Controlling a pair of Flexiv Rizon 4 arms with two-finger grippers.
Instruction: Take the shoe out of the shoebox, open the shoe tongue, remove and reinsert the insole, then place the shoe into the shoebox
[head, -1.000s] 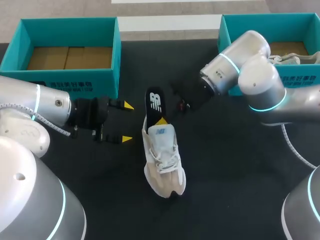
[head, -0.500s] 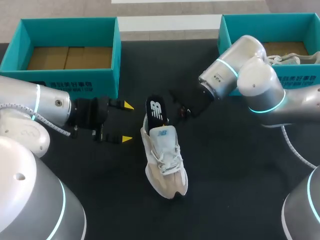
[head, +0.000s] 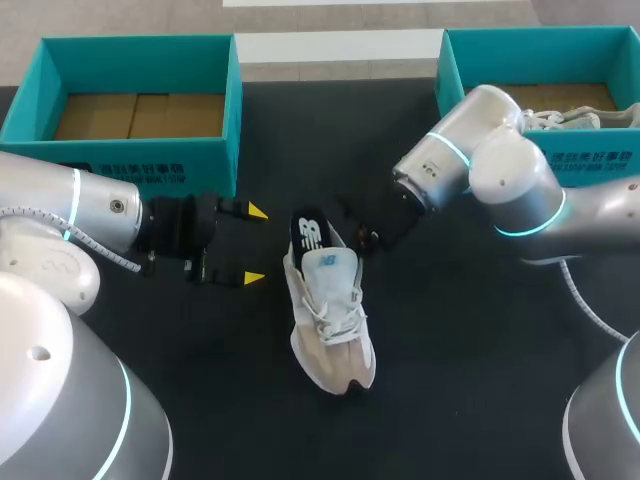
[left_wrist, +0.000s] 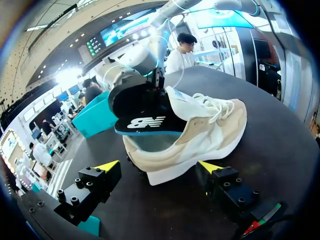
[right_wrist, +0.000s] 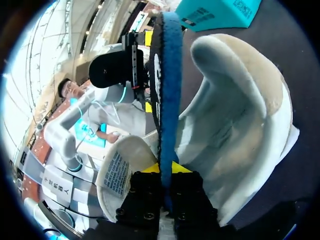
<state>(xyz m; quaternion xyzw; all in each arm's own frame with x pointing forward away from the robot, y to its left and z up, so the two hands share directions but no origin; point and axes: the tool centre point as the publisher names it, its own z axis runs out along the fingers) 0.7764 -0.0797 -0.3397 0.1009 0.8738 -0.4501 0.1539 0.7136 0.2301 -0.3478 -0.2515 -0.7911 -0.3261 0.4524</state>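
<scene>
The insole (head: 310, 230) has its front end hidden inside the shoe (head: 330, 320). The right arm (head: 510, 170) covers part of the far right box (head: 452, 60) and its second shoe (head: 580, 118).

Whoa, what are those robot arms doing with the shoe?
The right hand is pinching the black insole, which sticks halfway out of the beige shoe lying on the dark table. The left hand hangs open beside the shoe, holding nothing. At the back, the left box shows only a cardboard floor, and the right box has another shoe in it.
</scene>
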